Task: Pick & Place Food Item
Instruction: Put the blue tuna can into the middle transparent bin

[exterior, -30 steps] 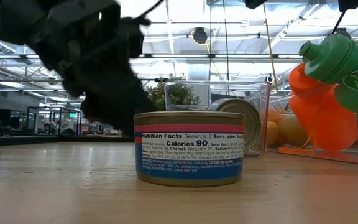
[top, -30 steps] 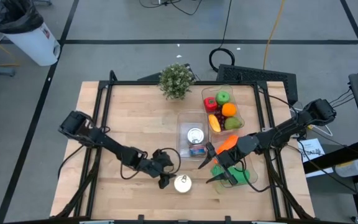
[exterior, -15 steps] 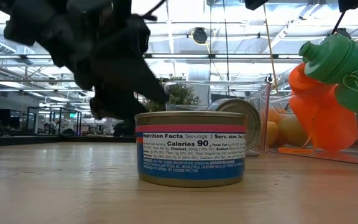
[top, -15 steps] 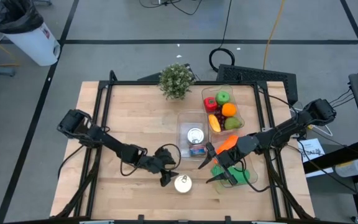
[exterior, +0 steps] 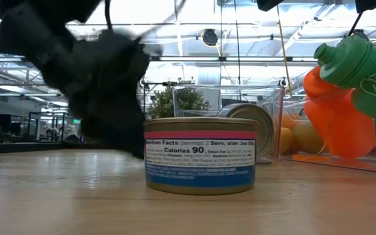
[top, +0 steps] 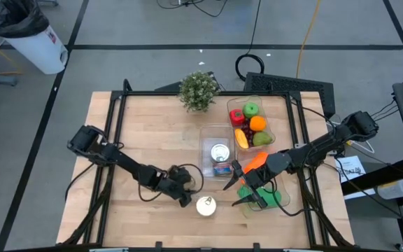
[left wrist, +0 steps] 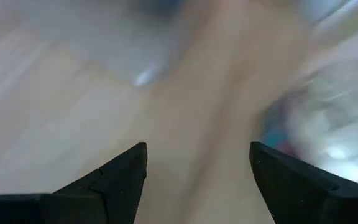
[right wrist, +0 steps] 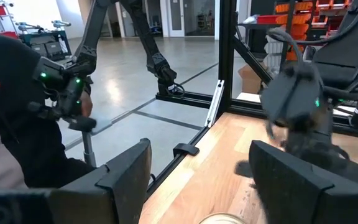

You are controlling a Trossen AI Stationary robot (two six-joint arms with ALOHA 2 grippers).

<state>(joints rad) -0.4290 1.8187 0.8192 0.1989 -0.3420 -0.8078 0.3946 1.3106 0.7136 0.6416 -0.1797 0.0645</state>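
Observation:
A short tin can [top: 206,206] with a blue and red label stands upright on its base near the table's near edge; it also shows in the low view [exterior: 200,155]. My left gripper [top: 187,197] is open and low beside the can's left side, a blurred dark mass in the low view [exterior: 106,91]. In its wrist view [left wrist: 197,180] nothing lies between the fingers, and the blurred can [left wrist: 319,124] lies off to one side. My right gripper [top: 236,194] hovers open to the right of the can, level, empty [right wrist: 201,180]. My left gripper comes slanting down from the table's left. In the low view its dark finger [exterior: 132,140] reaches the can's left side wall [exterior: 147,156]. The blur keeps me from telling whether they touch.
Clear containers stand behind and right of the can: one with tins [top: 219,157], one with fruit [top: 250,126], one with an orange and a green item [top: 263,194]. A potted plant [top: 199,91] is at the far edge. A person [right wrist: 17,112] stands at the table's near side.
My left gripper has sunk toward the table beside the can and rolled at the wrist, staying open. The can's label has turned a little and the can has shifted slightly toward the right.

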